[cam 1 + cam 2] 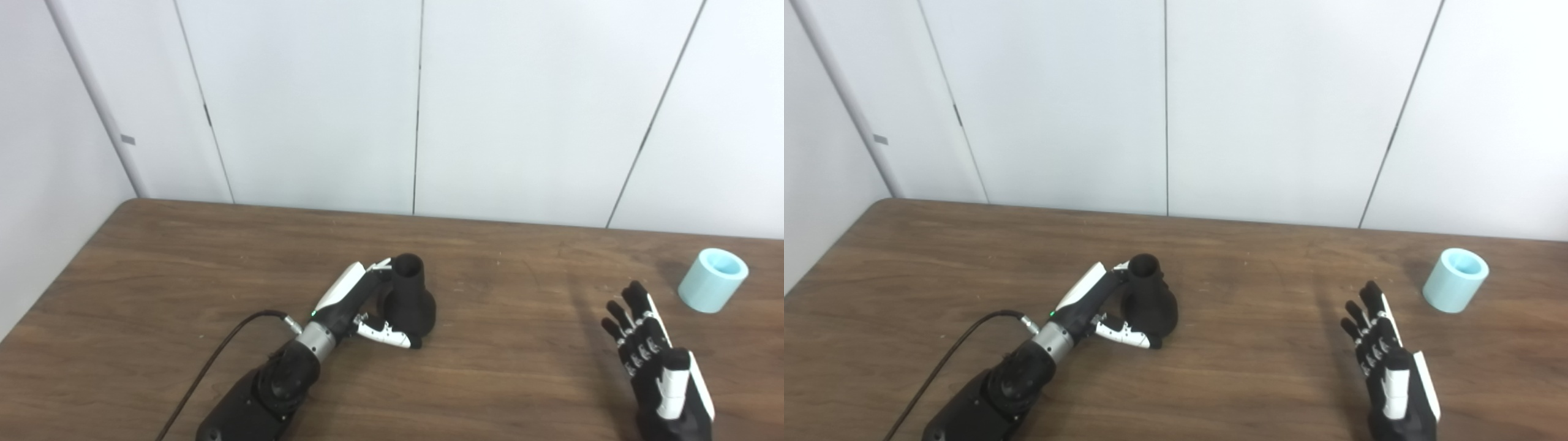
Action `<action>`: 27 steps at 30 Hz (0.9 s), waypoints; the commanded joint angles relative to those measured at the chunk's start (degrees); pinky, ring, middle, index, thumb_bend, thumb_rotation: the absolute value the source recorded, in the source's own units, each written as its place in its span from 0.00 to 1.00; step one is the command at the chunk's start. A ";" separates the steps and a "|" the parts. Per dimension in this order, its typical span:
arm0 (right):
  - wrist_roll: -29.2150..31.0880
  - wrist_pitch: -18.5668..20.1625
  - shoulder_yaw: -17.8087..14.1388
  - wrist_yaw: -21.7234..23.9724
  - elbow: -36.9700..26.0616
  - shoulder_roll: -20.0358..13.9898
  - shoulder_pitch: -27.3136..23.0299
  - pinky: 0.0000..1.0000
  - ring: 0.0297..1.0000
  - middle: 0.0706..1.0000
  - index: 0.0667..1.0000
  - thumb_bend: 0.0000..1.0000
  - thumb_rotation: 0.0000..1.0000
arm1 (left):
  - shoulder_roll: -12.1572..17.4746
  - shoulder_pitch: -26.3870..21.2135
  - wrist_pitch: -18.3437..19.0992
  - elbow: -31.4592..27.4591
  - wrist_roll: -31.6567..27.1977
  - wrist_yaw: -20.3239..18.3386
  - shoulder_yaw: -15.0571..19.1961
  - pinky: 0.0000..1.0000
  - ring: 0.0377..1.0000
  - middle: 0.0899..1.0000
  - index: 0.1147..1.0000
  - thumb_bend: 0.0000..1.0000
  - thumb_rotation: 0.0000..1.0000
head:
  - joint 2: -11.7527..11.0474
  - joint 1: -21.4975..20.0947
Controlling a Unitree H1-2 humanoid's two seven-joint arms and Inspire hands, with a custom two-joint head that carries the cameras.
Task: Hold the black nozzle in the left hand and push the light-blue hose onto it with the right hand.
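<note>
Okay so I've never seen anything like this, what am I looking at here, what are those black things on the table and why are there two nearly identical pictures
These are a humanoid robot's two hands at a wooden table. The two pictures come from side-by-side cameras on its head, so both show the same scene. The left hand is wrapped around a black nozzle that stands on the table, its opening facing up. The right hand is open and holds nothing. Beyond it, near the table's far right, stands a short light-blue hose, untouched.

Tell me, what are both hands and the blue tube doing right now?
Left hand wrapped around black nozzle, nozzle standing on table. Right hand open, empty, short of light-blue hose. Hose untouched, nothing between.
</note>
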 commanded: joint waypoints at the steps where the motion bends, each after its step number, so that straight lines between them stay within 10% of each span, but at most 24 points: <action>1: -0.05 0.26 1.02 -0.95 -1.12 1.81 0.92 0.93 0.96 1.00 1.00 0.74 1.00 | -4.82 7.24 2.24 4.24 4.00 -10.25 -9.19 1.00 0.96 0.77 0.41 0.52 0.07 | 0.10 -0.05; 27: -2.45 3.76 2.84 -3.00 -4.73 3.50 0.43 0.95 0.97 1.00 1.00 0.70 1.00 | -4.12 7.24 2.32 2.73 1.62 -13.29 -13.39 1.00 0.97 0.77 0.41 0.52 0.07 | 2.63 -3.73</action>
